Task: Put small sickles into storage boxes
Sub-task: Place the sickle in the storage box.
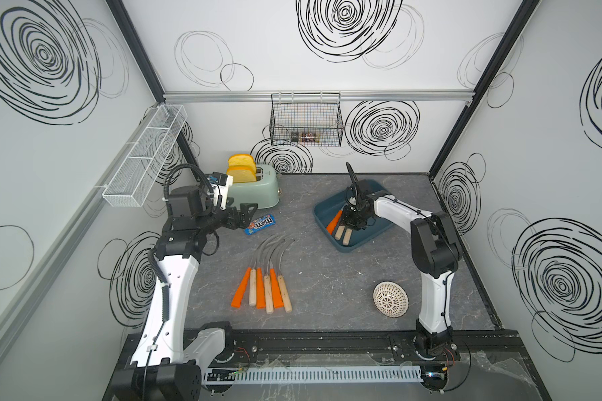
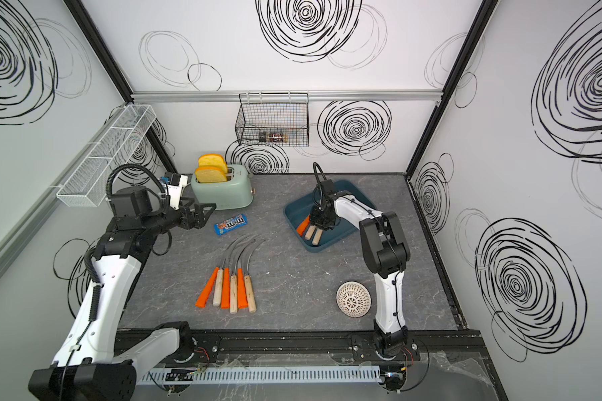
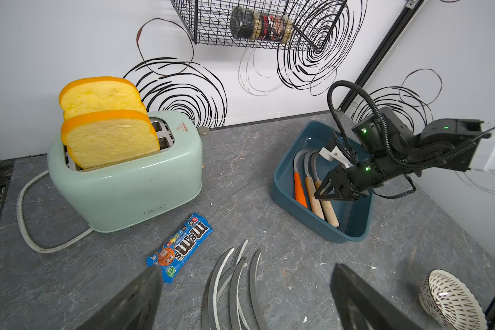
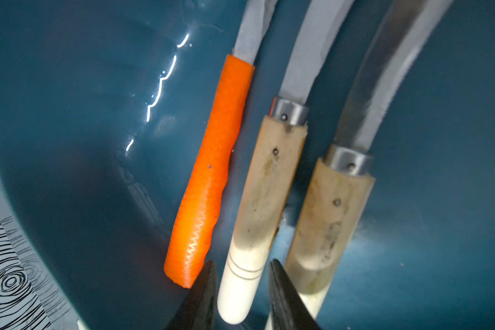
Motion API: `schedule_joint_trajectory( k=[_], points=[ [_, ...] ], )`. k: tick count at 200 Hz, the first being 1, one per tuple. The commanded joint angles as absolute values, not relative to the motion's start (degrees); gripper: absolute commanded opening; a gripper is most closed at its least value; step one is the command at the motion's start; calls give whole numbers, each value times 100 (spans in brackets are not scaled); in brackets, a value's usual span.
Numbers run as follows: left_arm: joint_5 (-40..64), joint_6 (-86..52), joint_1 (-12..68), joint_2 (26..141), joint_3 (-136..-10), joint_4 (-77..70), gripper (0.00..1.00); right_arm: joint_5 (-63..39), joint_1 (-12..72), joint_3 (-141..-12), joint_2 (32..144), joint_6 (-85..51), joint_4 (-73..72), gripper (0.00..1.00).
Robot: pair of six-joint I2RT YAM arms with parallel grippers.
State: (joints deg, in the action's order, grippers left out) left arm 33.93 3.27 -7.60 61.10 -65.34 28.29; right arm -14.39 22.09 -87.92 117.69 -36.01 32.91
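Read the table (image 1: 327, 277) in a top view as a clock, with the back wall at twelve. Six sickles (image 1: 267, 293) lie side by side at about eight o'clock, three with orange handles and three with wooden ones, alternating, blades toward twelve. Three more sickles (image 3: 312, 194) lie in the single tray (image 1: 323, 208) at about one o'clock: one orange handle (image 4: 212, 177) and two wooden.

The right gripper (image 4: 241, 261) sits low in the tray. Its fingers (image 4: 203, 297) straddle the butt of the middle wooden handle (image 4: 266, 183) with a sliver of gap on each side, so it is released, not clamped.

The left gripper (image 1: 245, 215) hangs at ten o'clock just beside the candy bag (image 1: 260, 224), fingers spread wide and empty.
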Motion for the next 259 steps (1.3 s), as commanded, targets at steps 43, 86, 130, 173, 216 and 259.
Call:
schedule_joint_trajectory(
  k=[43, 86, 130, 173, 216, 259],
  points=[
    [3111, 519, -703, 5948, -6452, 2695, 96, -592, 2579, -8068, 10004, -3079, 2931, 36],
    [2783, 804, -700, 5859, -6364, 2891, 96, 1143, 3746, -7968, 9323, -2440, 3253, 38],
    [2563, 845, -695, 5688, -6302, 2918, 96, 2189, 4228, -7896, 8953, -2265, 3412, 46],
    [2584, 787, -694, 5456, -6234, 2946, 96, 920, 3338, -7146, 8320, -2485, 2829, 51],
    [2438, 997, -699, 5211, -6091, 3306, 96, 2182, 3850, -6806, 7790, -2048, 2402, 66],
    [2338, 955, -694, 5006, -5906, 3340, 96, 880, 2914, -6267, 7332, -2352, 1829, 67]
  ],
)
